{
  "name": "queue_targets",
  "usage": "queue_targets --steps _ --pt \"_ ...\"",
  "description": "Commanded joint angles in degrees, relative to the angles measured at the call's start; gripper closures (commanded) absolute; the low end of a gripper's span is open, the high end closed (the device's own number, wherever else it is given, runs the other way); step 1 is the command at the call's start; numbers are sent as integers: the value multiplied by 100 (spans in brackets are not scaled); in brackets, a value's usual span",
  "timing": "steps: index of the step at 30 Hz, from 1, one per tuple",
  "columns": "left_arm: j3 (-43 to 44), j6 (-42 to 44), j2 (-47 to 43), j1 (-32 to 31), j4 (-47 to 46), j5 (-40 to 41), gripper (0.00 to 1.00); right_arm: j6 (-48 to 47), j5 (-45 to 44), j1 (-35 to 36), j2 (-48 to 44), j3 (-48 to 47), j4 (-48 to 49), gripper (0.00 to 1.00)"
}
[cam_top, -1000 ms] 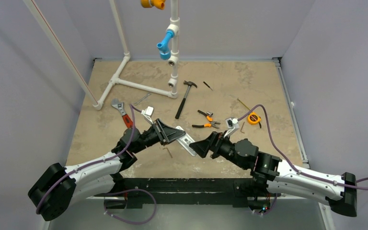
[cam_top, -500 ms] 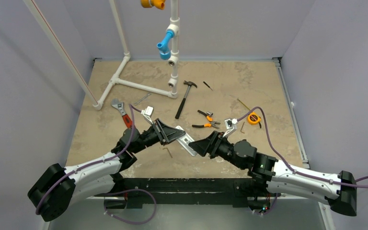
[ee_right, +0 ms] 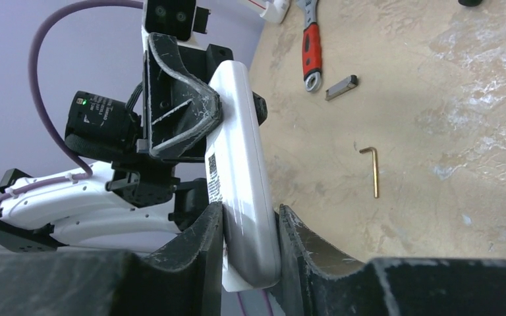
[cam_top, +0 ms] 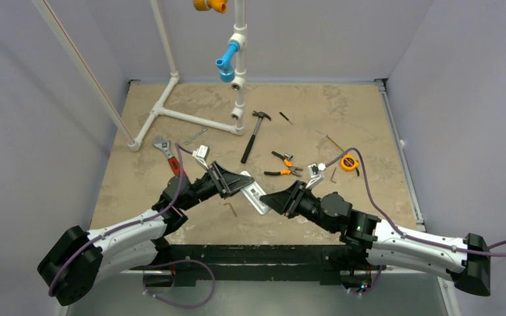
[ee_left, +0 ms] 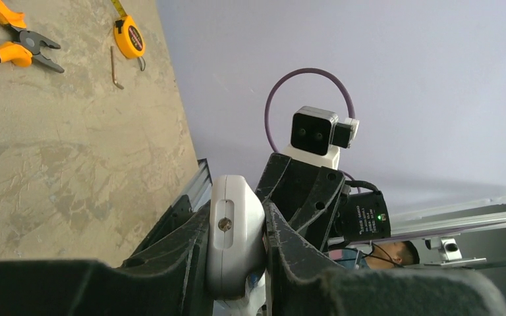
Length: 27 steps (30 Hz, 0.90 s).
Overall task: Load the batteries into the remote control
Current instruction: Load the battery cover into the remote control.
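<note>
Remote control (ee_right: 240,171) is held off the table (cam_top: 342,112), on the near side of the hammer (cam_top: 253,135). One end is clamped in the left gripper (ee_left: 236,230) and the other is pinched by the right gripper (ee_right: 249,230). Batteries are not seen in any view. Step judged: regrip or handover. Next, one grip likely needs releasing so the back recess is exposed, and batteries located.

The small printed label (ee_right: 213,179) on the remote control (ee_right: 245,197) is too fine to read.
</note>
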<state>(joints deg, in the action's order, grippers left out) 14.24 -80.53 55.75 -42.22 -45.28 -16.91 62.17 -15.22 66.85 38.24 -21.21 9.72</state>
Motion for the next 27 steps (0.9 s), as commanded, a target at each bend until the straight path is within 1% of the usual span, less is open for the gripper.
queue_targets --steps 1,2,3,6,7,9,11,15,20,23,27 --pt "132 171 -82 -32 -289 -17 100 -8 -108 12 144 -146 -92 83" --pt "129 176 -85 -32 -282 -15 100 -52 -104 12 159 -166 -121 82" --pt "124 176 -90 -32 -280 -14 100 -97 -103 12 167 -184 -134 78" --pt "127 186 -86 -32 -279 -20 100 -172 -119 12 111 -159 -100 56" --pt "127 181 -85 -37 -285 -26 100 -192 -119 12 72 -113 -17 52" --pt "132 184 -91 -32 -312 -47 100 -198 -104 8 -34 46 279 46" --pt "140 182 -97 -32 -347 -77 100 -177 -75 12 -117 252 698 43" --pt "158 193 -89 -33 -438 -160 100 -119 52 12 -131 572 1415 41" --pt "168 170 -25 -32 -583 -255 100 -109 306 7 76 679 2025 41" --pt "166 152 -9 -32 -666 -295 100 -89 393 5 233 671 2271 47" --pt "141 158 -53 -32 -650 -296 100 -48 511 6 425 645 2523 59"
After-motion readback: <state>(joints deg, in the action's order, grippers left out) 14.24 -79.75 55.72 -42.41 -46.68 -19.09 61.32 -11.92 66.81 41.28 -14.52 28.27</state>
